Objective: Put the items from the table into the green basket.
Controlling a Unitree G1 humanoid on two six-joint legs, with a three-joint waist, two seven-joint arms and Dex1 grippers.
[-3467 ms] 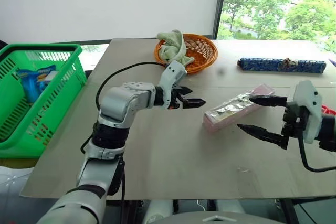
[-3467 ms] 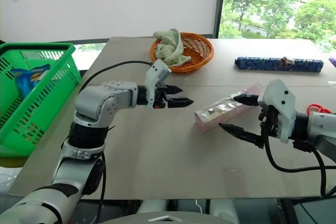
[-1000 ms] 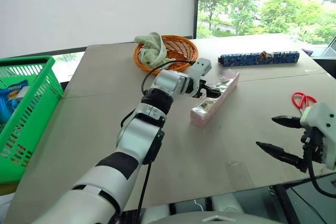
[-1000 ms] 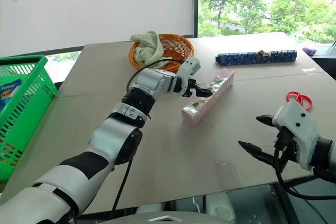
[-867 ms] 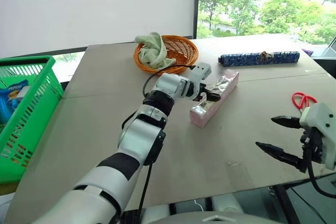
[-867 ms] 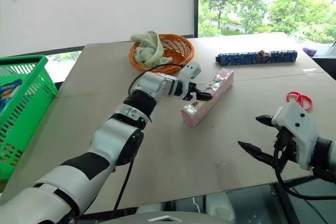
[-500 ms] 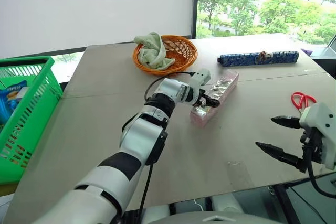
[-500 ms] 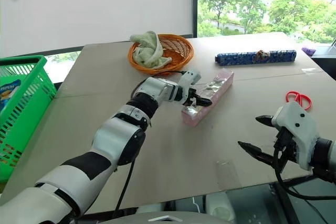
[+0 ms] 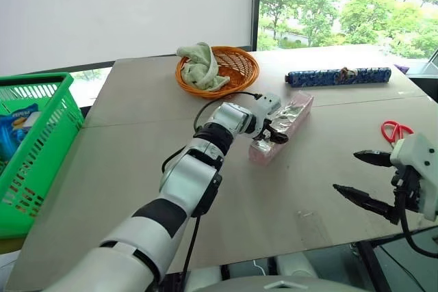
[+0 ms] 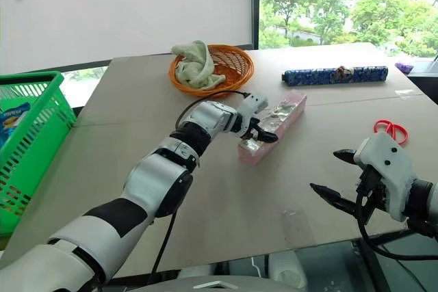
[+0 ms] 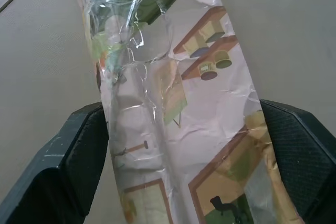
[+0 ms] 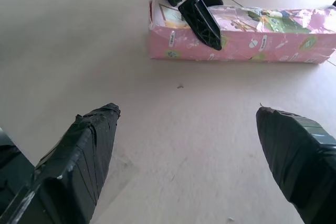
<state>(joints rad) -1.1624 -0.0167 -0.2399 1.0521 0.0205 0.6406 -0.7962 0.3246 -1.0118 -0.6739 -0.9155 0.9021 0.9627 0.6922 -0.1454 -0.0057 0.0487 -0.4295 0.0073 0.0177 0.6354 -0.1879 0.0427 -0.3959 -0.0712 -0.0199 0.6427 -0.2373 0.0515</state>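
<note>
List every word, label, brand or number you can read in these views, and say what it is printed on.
No text can be read.
Pink snack packet: cartoon pictures and small label marks, too small to read.
Blue packet in the green basket: white lettering, too blurred to read.
Long blue patterned roll: pattern only, no words seen.

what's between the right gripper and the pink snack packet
Nothing: in the right wrist view, bare table runs from the open right gripper to the snack packet, where the open left gripper straddles its end.
</note>
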